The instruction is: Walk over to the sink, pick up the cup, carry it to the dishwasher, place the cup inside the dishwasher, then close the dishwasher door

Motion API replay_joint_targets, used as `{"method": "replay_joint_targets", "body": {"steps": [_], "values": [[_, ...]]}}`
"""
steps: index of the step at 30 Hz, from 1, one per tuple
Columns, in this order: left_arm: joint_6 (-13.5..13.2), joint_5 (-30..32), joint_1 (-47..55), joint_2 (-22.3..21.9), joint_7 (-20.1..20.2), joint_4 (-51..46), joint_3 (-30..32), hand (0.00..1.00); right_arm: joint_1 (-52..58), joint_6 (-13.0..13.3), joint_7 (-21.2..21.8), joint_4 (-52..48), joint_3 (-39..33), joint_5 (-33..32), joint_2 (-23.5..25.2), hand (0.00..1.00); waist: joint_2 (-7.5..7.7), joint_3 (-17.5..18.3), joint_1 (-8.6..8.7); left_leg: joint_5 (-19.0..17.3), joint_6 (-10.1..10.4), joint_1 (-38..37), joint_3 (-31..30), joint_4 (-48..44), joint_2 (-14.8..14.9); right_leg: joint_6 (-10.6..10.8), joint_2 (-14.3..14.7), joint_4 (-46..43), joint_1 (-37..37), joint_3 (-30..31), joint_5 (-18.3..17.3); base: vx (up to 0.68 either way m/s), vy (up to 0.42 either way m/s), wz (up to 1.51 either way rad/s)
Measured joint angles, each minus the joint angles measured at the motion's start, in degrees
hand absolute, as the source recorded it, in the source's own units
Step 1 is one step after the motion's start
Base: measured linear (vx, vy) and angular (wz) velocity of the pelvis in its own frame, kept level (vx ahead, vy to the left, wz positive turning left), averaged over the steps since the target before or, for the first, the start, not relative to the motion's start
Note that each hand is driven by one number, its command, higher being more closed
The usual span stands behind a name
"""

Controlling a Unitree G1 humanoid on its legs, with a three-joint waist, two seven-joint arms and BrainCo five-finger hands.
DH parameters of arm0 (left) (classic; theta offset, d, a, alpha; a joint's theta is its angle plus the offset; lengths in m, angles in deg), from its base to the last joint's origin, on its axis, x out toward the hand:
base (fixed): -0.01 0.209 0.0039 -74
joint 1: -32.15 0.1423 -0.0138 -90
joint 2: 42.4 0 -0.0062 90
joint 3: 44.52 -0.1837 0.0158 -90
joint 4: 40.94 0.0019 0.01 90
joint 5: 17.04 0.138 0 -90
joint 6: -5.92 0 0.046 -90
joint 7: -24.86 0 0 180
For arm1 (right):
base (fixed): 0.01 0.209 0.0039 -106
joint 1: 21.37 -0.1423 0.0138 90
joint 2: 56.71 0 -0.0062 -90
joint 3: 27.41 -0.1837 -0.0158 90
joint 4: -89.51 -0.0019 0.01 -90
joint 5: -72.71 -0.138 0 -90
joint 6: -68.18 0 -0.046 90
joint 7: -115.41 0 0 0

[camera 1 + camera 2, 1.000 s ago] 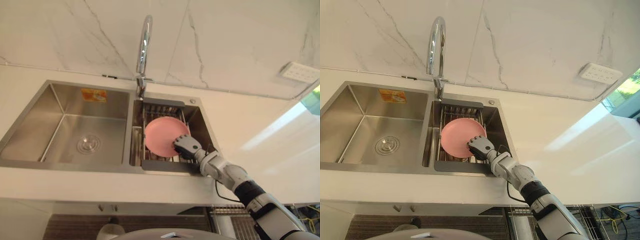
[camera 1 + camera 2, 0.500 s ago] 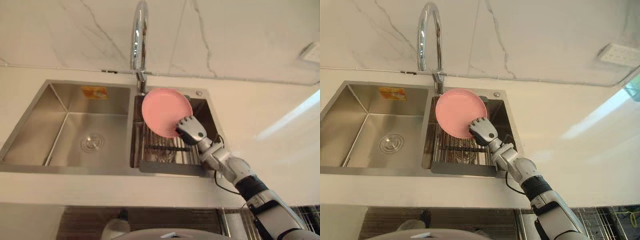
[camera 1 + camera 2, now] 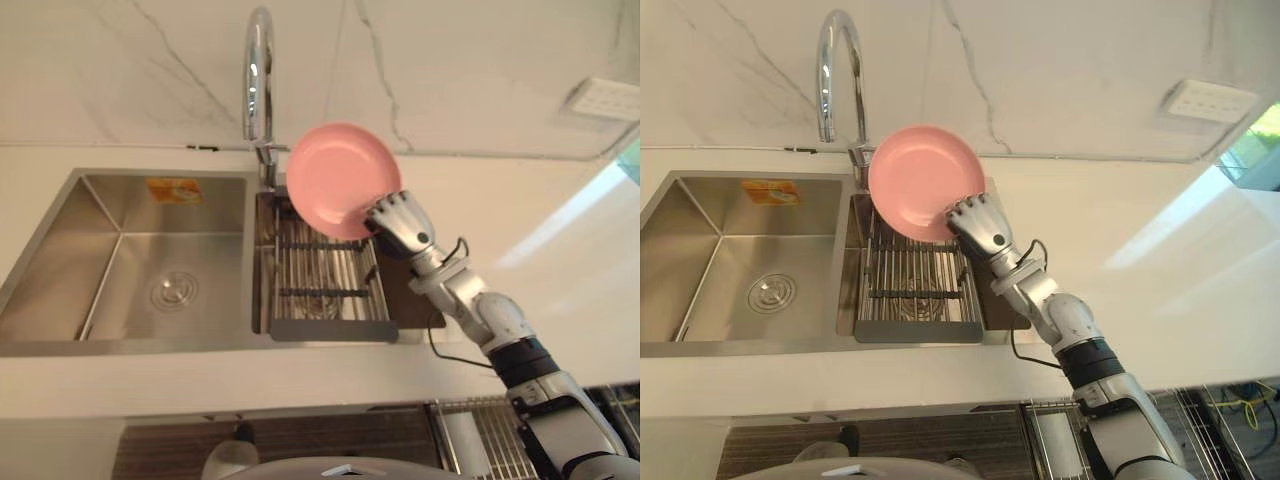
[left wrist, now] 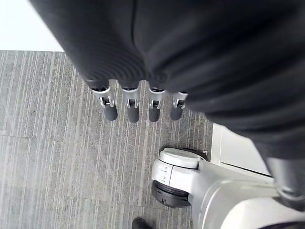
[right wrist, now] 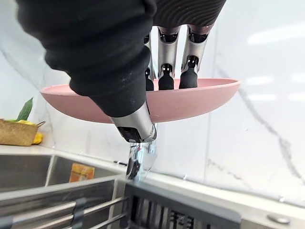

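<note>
The right robot hand pinches the rim of a pink plate, fingers inside and thumb beneath. It holds the plate tilted above the sink's right basin, over the wire rack and beside the faucet. A white table surrounds the sink, with a veined marble wall behind it. The left robot hand hangs with straight fingers over grey striped floor.

Curving up against a white marble wall, rooted in a pale countertop: a chrome tap. Just below it, lying flat, a rack of metal bars in a dark frame. Left of that, an orange sticker and a round drain. On the wall at right, a white socket plate. Well apart from the tap, a woven basket with something yellow beside it. Underfoot, grey striped floor.
</note>
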State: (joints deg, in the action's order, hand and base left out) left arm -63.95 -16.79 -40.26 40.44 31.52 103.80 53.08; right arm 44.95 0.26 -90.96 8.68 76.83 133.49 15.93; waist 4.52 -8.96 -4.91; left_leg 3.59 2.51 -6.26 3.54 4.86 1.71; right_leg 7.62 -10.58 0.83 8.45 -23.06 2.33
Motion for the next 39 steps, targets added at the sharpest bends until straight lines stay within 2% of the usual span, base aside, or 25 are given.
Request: {"method": "replay_joint_targets", "body": {"steps": [5,8,10,12,14,15,16,18,23,26,28,30,31,33,35,36,39], "values": [[0.2,1.5,0.1,0.1,0.0,0.5,-1.1,0.00,2.8,0.2,4.5,-7.0,-8.1,-6.7,-1.9,1.00,-0.16,0.5,1.71,-0.3,-0.1,-0.8,3.6,0.0,0.0,-0.4,-0.1,1.0,-1.0,3.5,1.5,-0.05,0.025,-0.38],[1.2,2.3,0.3,0.2,-0.1,1.2,-1.8,0.00,6.4,0.0,6.5,-9.3,-12.5,-10.3,-3.4,1.00,-0.53,2.1,3.01,-0.7,-0.3,-1.0,6.0,0.0,0.0,-0.4,-0.1,1.5,-2.1,5.7,2.3,-0.01,0.025,-0.39],[1.6,2.3,0.4,0.3,-0.2,1.5,-2.7,0.00,9.1,0.2,9.0,-10.7,-15.5,-13.4,-3.8,1.00,-0.79,2.8,3.74,-0.8,-0.3,-1.3,7.5,0.0,0.0,-0.4,-0.1,1.6,-2.7,7.2,2.8,0.00,0.026,-0.42],[2.1,2.3,0.7,0.4,-0.3,2.2,-3.3,0.00,12.1,0.1,13.3,-10.9,-19.2,-17.2,-3.9,1.00,-0.88,2.9,4.84,-1.4,-0.2,-2.7,9.6,0.0,0.0,-0.3,0.1,1.7,-2.9,9.4,2.9,0.00,0.023,-0.46],[2.4,2.2,1.1,0.4,-0.5,2.2,-3.6,0.00,14.9,-0.1,15.5,-11.2,-22.1,-19.6,-4.1,1.00,-0.56,3.4,5.29,-1.9,-0.1,-3.0,11.7,0.0,-0.1,-0.1,0.1,1.6,-4.0,11.3,2.9,-0.01,0.037,-0.59],[2.7,2.0,1.2,0.5,-0.8,2.2,-3.8,0.00,17.0,-0.1,16.3,-11.8,-24.0,-20.7,-4.2,1.00,-0.86,3.7,5.72,-2.2,-0.2,-3.1,13.1,0.0,-0.1,-0.2,0.1,1.5,-4.9,12.2,2.9,0.00,0.047,-0.61],[3.0,2.0,1.3,0.5,-0.9,2.2,-3.9,0.00,18.0,-0.1,16.5,-12.3,-24.7,-21.1,-4.3,1.00,-0.38,3.7,6.00,-2.3,-0.2,-3.0,13.8,0.0,-0.1,-0.2,0.1,1.5,-5.4,12.7,2.9,0.02,0.042,-0.63],[4.4,1.1,1.7,0.9,-1.0,2.4,-4.3,0.00,21.3,-0.2,17.7,-13.4,-27.1,-22.9,-4.3,1.00,-0.22,4.2,7.14,-3.1,0.0,-3.9,16.3,0.0,-0.1,-0.5,0.0,1.3,-6.4,13.3,3.2,0.04,0.039,-0.76],[6.4,-1.4,1.9,1.4,-1.2,3.0,-4.2,0.00,26.6,-1.2,18.9,-15.4,-32.3,-25.4,-4.3,1.00,0.14,4.4,8.83,-4.5,0.4,-4.9,20.7,0.0,-0.1,-0.5,0.1,0.9,-8.0,15.1,3.3,0.02,0.033,-0.53],[6.8,-3.0,1.6,2.1,-1.4,3.9,-2.8,0.00,29.5,-1.8,18.9,-15.4,-34.1,-26.7,-4.1,1.00,1.53,4.1,10.24,-4.7,0.5,-4.2,23.4,-0.4,-0.2,-2.4,0.1,0.5,-10.7,16.2,5.2,0.04,0.011,-0.38],[7.5,-4.6,1.7,2.5,-1.5,3.9,-1.4,0.00,31.1,-2.2,19.3,-15.2,-34.6,-26.8,-3.7,1.00,2.68,3.7,10.15,-4.8,0.7,-4.6,24.6,-0.4,0.0,-2.5,0.4,0.6,-11.0,16.2,5.3,-0.01,-0.026,-0.25],[7.5,-5.3,1.8,2.5,-1.7,3.8,-0.5,0.00,31.4,-2.3,19.6,-15.1,-35.4,-27.4,-3.1,1.00,2.99,3.7,9.94,-4.9,0.9,-4.6,25.4,-0.4,0.0,-2.7,0.5,0.7,-11.6,16.2,5.1,-0.03,-0.035,-0.30],[7.5,-5.3,1.8,2.5,-1.7,3.8,-0.3,0.00,31.4,-2.3,19.6,-15.0,-35.4,-27.5,-3.1,1.00,3.03,3.7,9.96,-4.9,0.9,-4.6,25.6,-0.4,0.0,-2.8,0.5,0.8,-11.6,16.2,5.1,-0.03,-0.027,-0.29],[7.9,-6.6,1.8,2.1,-2.6,3.9,0.2,0.00,32.8,-2.6,19.6,-14.6,-35.4,-27.9,-3.0,1.00,3.07,3.7,9.93,-4.9,0.8,-4.5,26.4,-0.3,-0.1,-4.3,0.5,0.9,-12.2,16.1,5.0,-0.03,-0.016,-0.23],[8.1,-7.4,1.8,1.9,-2.8,3.9,0.2,0.00,34.0,-2.5,19.2,-12.6,-35.4,-27.9,-2.4,1.00,3.07,3.7,10.04,-5.0,0.8,-4.4,26.4,-0.3,-0.2,-4.5,0.5,1.0,-12.5,16.0,4.8,-0.03,-0.012,-0.16],[8.3,-7.9,1.8,1.8,-2.9,4.0,0.2,0.00,34.7,-2.6,18.3,-10.7,-35.4,-27.9,-1.2,1.00,3.07,3.7,10.07,-5.0,0.7,-4.3,26.4,-0.3,-0.1,-5.3,0.6,1.0,-12.5,15.9,4.5,-0.03,-0.016,-0.11],[8.7,-9.6,1.9,1.4,-3.5,4.5,0.1,0.00,35.4,-3.6,16.8,-6.3,-35.3,-27.9,2.0,1.00,2.74,3.8,10.22,-5.2,0.5,-3.7,26.3,0.0,-0.2,-5.8,0.5,1.0,-12.6,15.7,4.2,-0.02,-0.011,-0.03]]}}
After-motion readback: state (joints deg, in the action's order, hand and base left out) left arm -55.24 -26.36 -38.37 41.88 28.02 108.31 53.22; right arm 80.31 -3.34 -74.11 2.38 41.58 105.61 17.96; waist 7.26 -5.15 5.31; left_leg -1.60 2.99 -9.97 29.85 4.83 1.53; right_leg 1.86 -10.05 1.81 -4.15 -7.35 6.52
